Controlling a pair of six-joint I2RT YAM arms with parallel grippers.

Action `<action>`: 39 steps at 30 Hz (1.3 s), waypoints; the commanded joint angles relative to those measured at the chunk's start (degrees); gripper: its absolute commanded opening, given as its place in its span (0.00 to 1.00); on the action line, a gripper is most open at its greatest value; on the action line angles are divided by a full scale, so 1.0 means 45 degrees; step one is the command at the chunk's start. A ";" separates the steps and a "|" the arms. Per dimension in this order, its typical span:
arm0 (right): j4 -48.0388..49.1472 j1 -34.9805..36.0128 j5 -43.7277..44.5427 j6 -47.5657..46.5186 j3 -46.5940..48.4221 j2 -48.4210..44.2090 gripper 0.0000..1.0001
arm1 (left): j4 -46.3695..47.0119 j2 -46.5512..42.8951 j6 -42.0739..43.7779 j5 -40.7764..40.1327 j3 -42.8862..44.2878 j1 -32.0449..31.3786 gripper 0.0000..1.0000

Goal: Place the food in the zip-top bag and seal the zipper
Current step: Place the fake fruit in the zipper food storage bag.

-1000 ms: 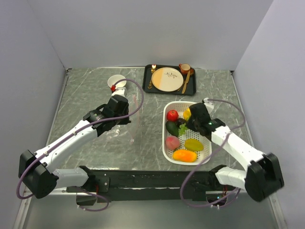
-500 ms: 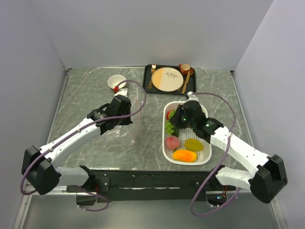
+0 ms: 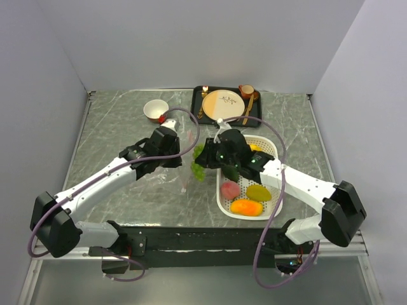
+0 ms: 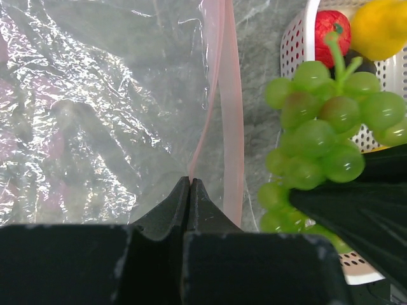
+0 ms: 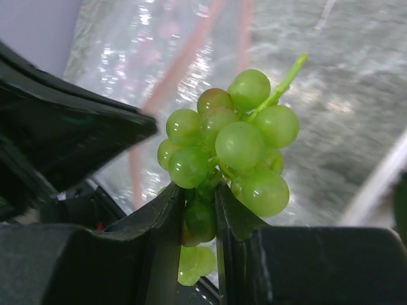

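No readable text, labels, brands or numbers anywhere. Faint dark mark on plate (image 3: 219, 109), toward 12 o'clock in top view, too small to read.

It is bright in here, with soft, even light from above. In the top view the grey marbled table (image 3: 114, 127) has only faint, soft shadows, and everything looks sharp. In the left wrist view, white sparkles of glare sit on the crinkly clear plastic bag (image 4: 95, 114). In the right wrist view the bunch of green grapes (image 5: 238, 143) is sharp and shiny. Everything behind it is blurry, with bright glints at the upper left.
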 commanded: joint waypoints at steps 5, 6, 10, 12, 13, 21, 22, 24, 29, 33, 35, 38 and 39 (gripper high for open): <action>0.1552 0.0245 -0.0841 0.0277 0.0990 0.0951 0.29 | 0.0416 0.0279 0.0158 0.0070 0.0634 -0.0489 0.01; 0.1552 0.0265 -0.0763 0.0355 0.1029 0.1069 0.29 | 0.0396 0.0298 0.0080 0.0050 0.0693 -0.0547 0.01; 0.1259 0.0304 -0.0256 0.0668 0.1186 0.1714 0.28 | 0.0338 0.0182 -0.0116 -0.0319 0.0830 -0.0665 0.01; 0.1414 0.0323 -0.0215 0.0844 0.0933 0.1812 0.28 | 0.0279 0.0026 -0.0272 -0.0496 0.0966 -0.0685 0.01; 0.1473 0.0304 -0.0177 0.0883 0.0854 0.1851 0.28 | 0.0221 -0.0033 -0.0311 -0.0574 0.0986 -0.0685 0.01; 0.1435 0.0323 -0.0352 0.0923 0.1067 0.2280 0.28 | 0.0279 -0.0268 -0.0273 -0.0420 0.1084 -0.0665 0.01; 0.1396 0.0343 -0.0411 0.0749 0.1165 0.2378 0.28 | 0.0298 -0.0248 -0.0253 -0.0341 0.1084 -0.0685 0.01; 0.1162 0.0401 -0.0392 0.0650 0.1439 0.2495 0.30 | 0.0357 -0.0287 -0.0292 -0.0185 0.1084 -0.0685 0.01; -0.0125 0.0479 -0.0059 0.0396 0.2317 0.3198 0.36 | 0.0435 -0.0560 -0.0409 -0.0243 0.1162 -0.0685 0.01; -0.0127 0.0480 -0.0002 0.0590 0.2376 0.3160 0.40 | 0.0358 -0.0542 -0.0429 -0.0204 0.1181 -0.0704 0.01; -0.0226 0.0480 -0.0001 0.0493 0.2552 0.3180 0.48 | 0.0240 -0.0464 -0.0448 -0.0223 0.1162 -0.0704 0.01; -0.0012 0.0480 0.0038 0.0474 0.2534 0.2985 0.64 | 0.0259 -0.0521 -0.0526 -0.0281 0.1065 -0.0704 0.01; 0.0047 0.0460 0.0077 0.0493 0.2495 0.2887 0.66 | 0.0279 -0.0580 -0.0546 -0.0301 0.1065 -0.0685 0.01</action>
